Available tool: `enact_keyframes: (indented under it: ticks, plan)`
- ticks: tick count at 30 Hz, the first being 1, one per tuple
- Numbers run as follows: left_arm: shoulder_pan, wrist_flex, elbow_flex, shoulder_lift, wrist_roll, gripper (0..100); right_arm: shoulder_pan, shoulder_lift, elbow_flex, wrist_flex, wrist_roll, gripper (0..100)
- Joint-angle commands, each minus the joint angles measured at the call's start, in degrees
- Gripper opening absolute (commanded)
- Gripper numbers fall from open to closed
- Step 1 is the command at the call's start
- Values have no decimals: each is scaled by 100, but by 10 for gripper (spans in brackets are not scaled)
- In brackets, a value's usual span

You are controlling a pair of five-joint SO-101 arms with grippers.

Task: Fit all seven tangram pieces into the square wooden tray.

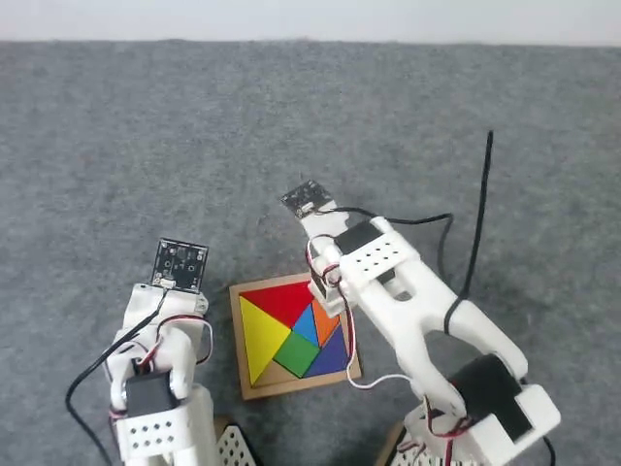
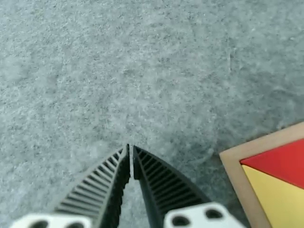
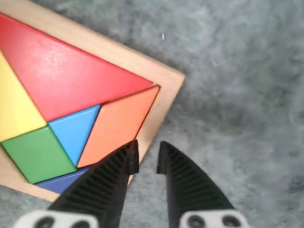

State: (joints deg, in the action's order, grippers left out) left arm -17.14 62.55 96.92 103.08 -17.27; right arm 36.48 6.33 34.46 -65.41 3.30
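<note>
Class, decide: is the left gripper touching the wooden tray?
Apart. In the left wrist view, a stretch of bare grey carpet separates the left gripper from the nearest corner of the wooden tray.

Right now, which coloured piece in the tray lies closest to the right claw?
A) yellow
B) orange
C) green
B: in the right wrist view the right claw hangs at the wooden tray rim, right beside the orange piece.
</note>
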Motion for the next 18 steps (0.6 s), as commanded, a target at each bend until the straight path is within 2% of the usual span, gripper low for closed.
enact_keyframes:
  ticks: [1,10,18]
  plan:
    - [44,44,-48,114,-26,13,-268,585,-123,-13,132,54]
    - [44,53,-48,114,-18,13,-857,3169,1943,1824,149,54]
    - [53,53,-48,97,-18,13,-1420,5358,3930,3987,158,51]
